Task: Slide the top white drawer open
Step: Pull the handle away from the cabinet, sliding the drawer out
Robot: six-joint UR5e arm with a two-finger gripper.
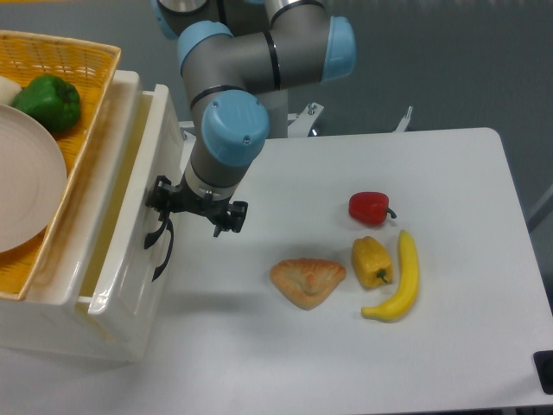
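**Drawer drawn partway from cabinet**

Your arm's black two-finger gripper (161, 226) was open and hooked on the curved black handle (152, 235) of the glossy cream-white top drawer (130, 242), which stood slid partly out beneath the yellow woven basket (82, 104).

the top white drawer (130, 216), a glossy cream-white plastic box, stood partly slid out from the cabinet front, a narrow gap showing its yellowish interior along the top. its curved black front handle (155, 235) faced the tabletop side, just above the lower handle.
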